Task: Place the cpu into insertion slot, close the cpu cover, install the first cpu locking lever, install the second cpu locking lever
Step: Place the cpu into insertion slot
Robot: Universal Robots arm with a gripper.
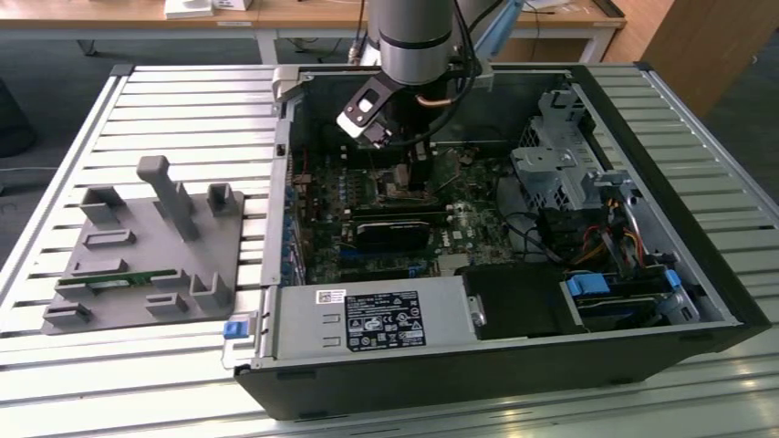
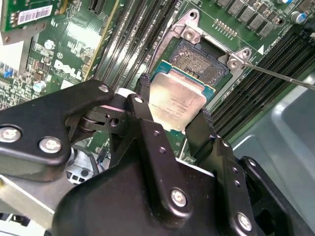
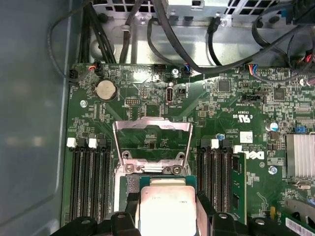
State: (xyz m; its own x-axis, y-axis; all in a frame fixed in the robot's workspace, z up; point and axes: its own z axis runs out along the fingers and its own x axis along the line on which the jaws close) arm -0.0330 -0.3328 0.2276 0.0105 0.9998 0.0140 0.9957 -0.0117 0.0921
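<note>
Quick status from me: my black two-finger gripper (image 2: 173, 100) is clenched on the small flat square cpu (image 2: 178, 93) with the dull silver-grey metal top, one finger on each of two opposite edges. In the second wrist view the chip hangs over one edge of the small square dark insertion slot (image 2: 203, 60) with its shiny metal rim, and a good part of the slot's pin field lies uncovered beyond it. Can't tell if the chip touches the rim.

The thin square silver metal cpu cover (image 3: 152, 124) is flipped open just past the slot, and the green motherboard (image 3: 147, 98) shows through its big square opening.

In the exterior view I'm reaching down into the open black computer case (image 1: 487, 374) at the upper middle of the frame. The case sits on a slatted metal tabletop (image 1: 182, 100), with a grey plastic fixture plate (image 1: 134, 265) on the exterior view's left.
</note>
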